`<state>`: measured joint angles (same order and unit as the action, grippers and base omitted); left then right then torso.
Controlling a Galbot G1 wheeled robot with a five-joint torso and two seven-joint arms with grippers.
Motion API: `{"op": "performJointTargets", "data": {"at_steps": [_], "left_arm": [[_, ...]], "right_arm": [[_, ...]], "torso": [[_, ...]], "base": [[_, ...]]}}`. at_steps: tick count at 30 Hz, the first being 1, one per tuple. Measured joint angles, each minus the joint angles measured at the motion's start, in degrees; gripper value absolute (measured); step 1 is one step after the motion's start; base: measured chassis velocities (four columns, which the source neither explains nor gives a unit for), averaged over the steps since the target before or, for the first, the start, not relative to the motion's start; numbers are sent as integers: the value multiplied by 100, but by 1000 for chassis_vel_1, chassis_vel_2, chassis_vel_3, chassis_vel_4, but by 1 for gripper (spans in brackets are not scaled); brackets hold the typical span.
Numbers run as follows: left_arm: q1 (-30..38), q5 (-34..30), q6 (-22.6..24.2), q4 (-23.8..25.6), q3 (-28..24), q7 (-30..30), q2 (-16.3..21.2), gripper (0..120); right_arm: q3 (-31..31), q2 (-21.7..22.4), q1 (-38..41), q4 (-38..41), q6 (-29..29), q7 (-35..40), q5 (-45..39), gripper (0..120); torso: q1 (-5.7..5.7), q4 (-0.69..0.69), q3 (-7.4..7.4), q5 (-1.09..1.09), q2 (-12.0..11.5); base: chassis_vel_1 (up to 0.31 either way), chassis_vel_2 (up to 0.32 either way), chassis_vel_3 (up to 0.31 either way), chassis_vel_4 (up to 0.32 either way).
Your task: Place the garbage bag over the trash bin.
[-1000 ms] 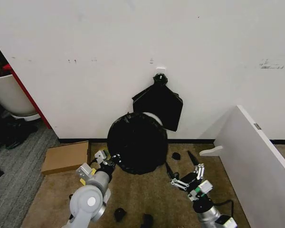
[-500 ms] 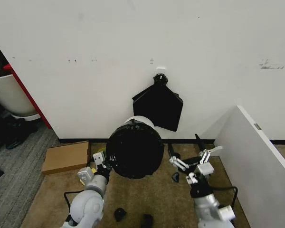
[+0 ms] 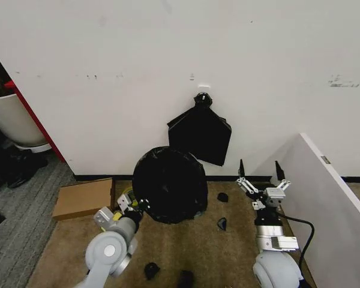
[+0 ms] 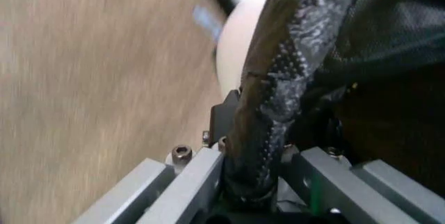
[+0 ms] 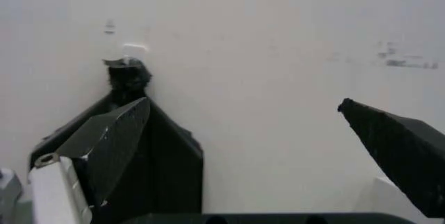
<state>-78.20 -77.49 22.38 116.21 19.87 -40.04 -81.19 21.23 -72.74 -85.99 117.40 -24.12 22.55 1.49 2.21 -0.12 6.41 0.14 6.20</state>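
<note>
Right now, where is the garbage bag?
In the head view the garbage bag covers the bin against the wall, right of the cardboard box; the left gripper clamps its edge.

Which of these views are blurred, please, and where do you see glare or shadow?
Left wrist view: the carpet is streaked with blur, and the garbage bag glints where the left gripper pinches it. Right wrist view: the open right gripper is soft. Head view: sharp, with a shadow beside the white panel.

You have a flat cardboard box (image 3: 83, 198) lying on the carpet by the wall, and a knotted black bundle (image 3: 200, 133) hanging on that wall. Small black scraps (image 3: 222, 223) dot the carpet, and a white panel (image 3: 324, 198) stands to your right.
</note>
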Motion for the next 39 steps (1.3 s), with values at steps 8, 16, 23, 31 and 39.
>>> {"op": "performJointTargets", "data": {"at_steps": [8, 16, 23, 31, 39], "left_arm": [[-159, -380, 244, 304, 3, -403, -517, 0], [-299, -926, 147, 348, 106, -1093, -942, 0], [-389, -396, 282, 419, -27, -733, -345, 0], [81, -278, 1825, 786, -178, -257, 2234, 0], [316, -1820, 2036, 1202, -176, -1119, 2905, 0]], "right_arm": [[-306, -304, 5, -25, 70, 390, 500, 100], [-618, -228, 41, -258, 214, 562, 665, 100], [-642, -132, 132, -304, 260, 565, 598, 100], [-701, -56, 115, -244, 352, 566, 527, 100], [-961, 0, 203, -201, 477, 566, 442, 100]], "torso": [[0, 1, 0, 1, 0], [0, 0, 0, 1, 0], [0, 1, -1, -1, 0], [0, -1, 0, -2, 0], [0, -1, 0, -2, 0]], "base": [[0, 0, 0, 0], [0, 0, 0, 0], [0, 0, 0, 0], [0, 0, 0, 0], [0, 0, 0, 0]]}}
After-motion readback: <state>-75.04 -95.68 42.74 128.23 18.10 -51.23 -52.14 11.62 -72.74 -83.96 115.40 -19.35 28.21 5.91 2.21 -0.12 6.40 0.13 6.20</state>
